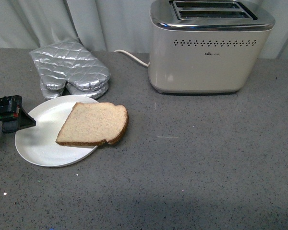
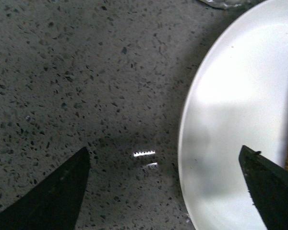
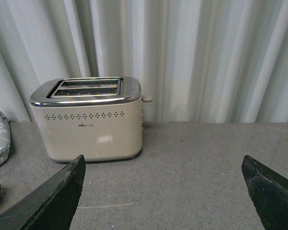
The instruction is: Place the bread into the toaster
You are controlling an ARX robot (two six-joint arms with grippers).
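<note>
Left fingers (image 2: 53, 191) spread wide at the plate (image 1: 38, 143) rim, right fingers (image 3: 53, 196) apart too, and that bread (image 1: 93, 123) looks light, soft, crumbly, so pinch gently at its overhanging crust edge.

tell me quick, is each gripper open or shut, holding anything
Left gripper: open, jaws wide apart, holding nothing.
Right gripper: open, jaws wide apart, holding nothing.

Bare surface (image 1: 197, 158) stretches from the plate (image 1: 38, 143) to the toaster (image 1: 206, 62) at the far edge. Oven mitts (image 1: 69, 69) crowd the far-left area, with a cord (image 1: 132, 56) between them and the toaster.
</note>
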